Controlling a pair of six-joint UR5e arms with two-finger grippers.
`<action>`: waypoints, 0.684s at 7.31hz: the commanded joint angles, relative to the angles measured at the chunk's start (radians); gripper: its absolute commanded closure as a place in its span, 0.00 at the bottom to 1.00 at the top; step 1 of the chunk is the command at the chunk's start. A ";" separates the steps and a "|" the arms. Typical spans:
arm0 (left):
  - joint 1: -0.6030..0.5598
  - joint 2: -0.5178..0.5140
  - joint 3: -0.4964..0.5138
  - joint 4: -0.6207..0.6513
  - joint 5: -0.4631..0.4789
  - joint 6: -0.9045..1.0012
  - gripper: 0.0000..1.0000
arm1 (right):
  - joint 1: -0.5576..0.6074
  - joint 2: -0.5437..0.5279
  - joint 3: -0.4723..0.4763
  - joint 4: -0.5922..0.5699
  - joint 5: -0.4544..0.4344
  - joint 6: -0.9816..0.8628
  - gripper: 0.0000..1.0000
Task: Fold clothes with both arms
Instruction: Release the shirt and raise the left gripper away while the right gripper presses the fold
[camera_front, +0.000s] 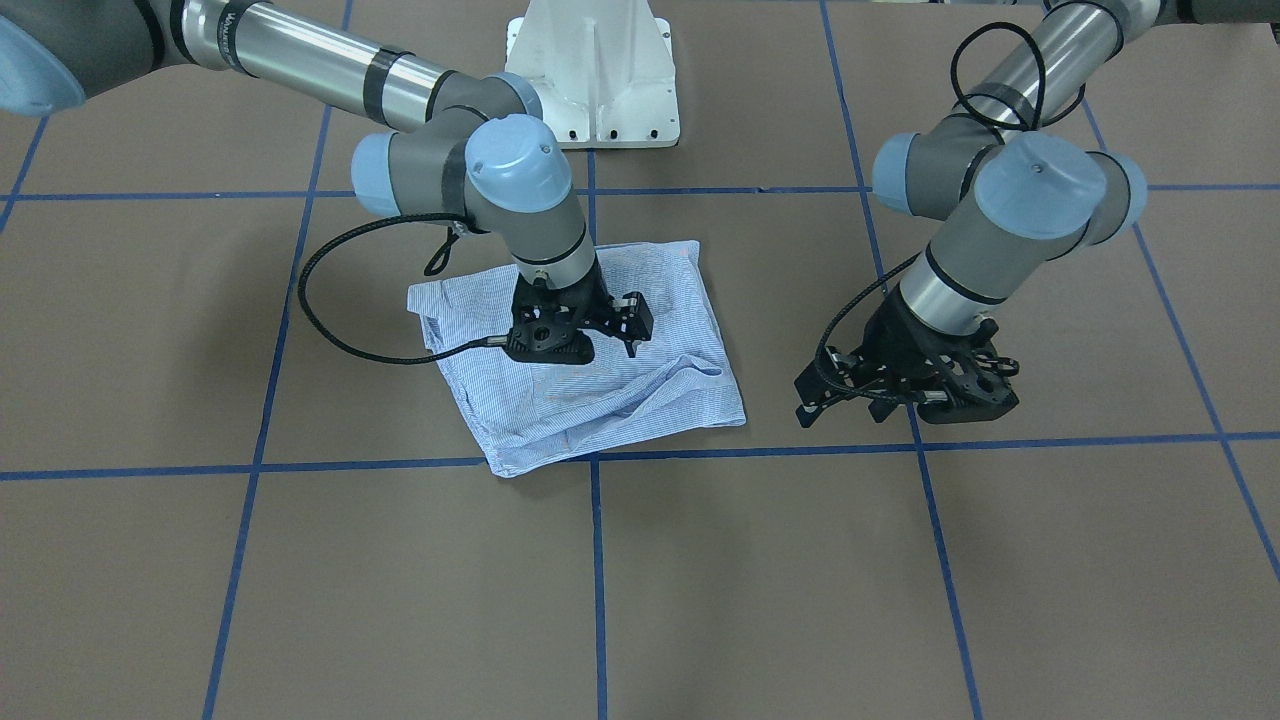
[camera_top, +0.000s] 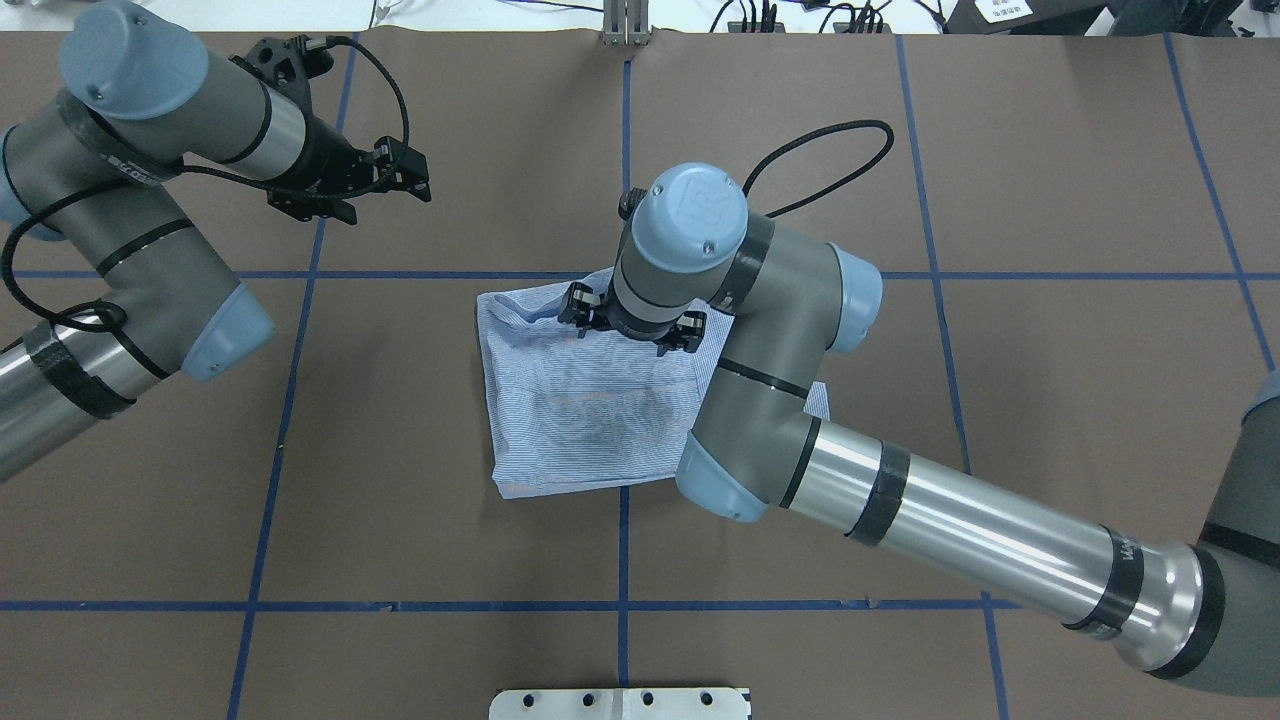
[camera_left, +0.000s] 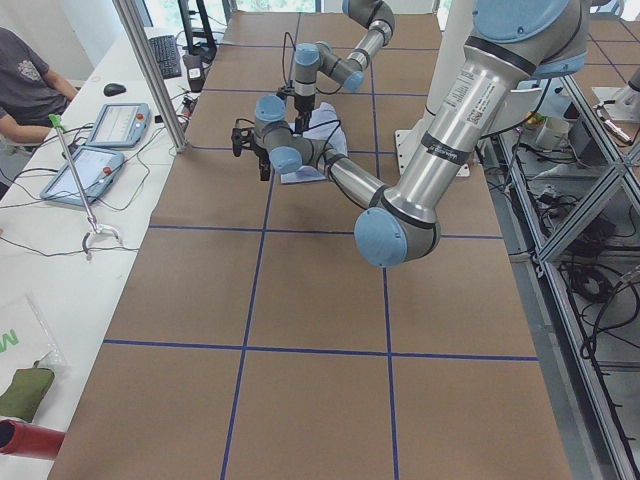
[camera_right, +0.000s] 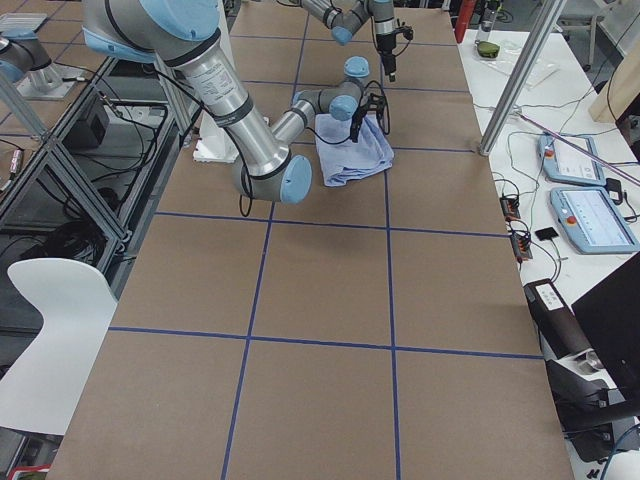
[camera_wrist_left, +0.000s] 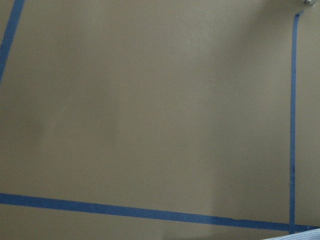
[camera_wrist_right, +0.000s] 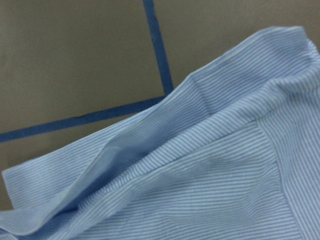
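Folded striped shirt lies under the right gripper, which is open and not gripping it; left gripper hangs spread, empty, well apart.

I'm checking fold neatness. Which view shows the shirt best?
Exterior front-facing: the shirt shows nearly whole, only the right gripper over it. Overhead, the right arm hides one side; side views show it small; the right wrist view, a close patch; the left, a sliver.
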 joint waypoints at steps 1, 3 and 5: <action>-0.018 0.013 -0.001 0.001 -0.003 0.020 0.01 | -0.046 0.028 -0.033 -0.022 -0.123 -0.125 0.00; -0.018 0.022 -0.001 -0.001 -0.003 0.020 0.01 | -0.042 0.112 -0.154 -0.021 -0.183 -0.217 0.00; -0.018 0.025 0.003 -0.001 -0.004 0.020 0.01 | -0.025 0.209 -0.297 -0.001 -0.252 -0.282 0.00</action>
